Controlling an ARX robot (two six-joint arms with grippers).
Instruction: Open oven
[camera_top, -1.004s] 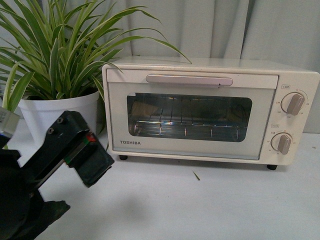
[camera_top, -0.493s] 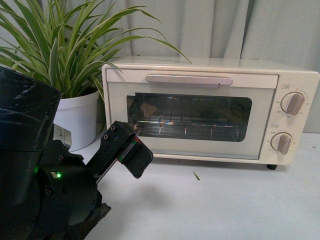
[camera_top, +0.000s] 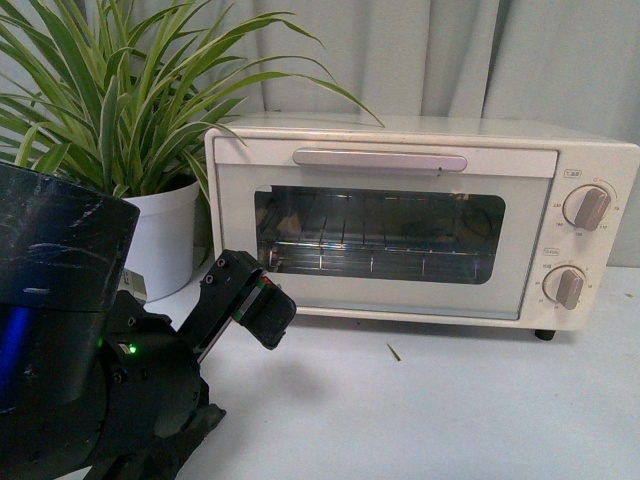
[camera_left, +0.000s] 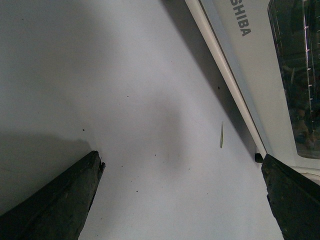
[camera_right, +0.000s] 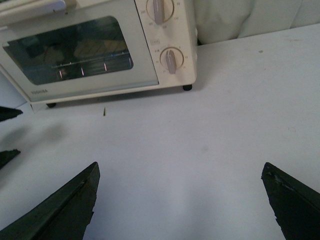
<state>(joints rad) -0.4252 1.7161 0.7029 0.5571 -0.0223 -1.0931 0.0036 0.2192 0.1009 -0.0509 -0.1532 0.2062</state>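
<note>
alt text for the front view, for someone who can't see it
A cream-white Toshiba oven sits on a white table, its glass door shut under a long bar handle. The black left gripper points toward the door's lower left corner, and a leafy plant in a white pot stands beside the oven.

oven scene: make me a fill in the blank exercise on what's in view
The oven door is ____. Its handle runs along the door's ____ edge. The oven has ____ round knobs. In the front view, the potted plant stands to the oven's ____.
Missing: shut; top; two; left.
</note>
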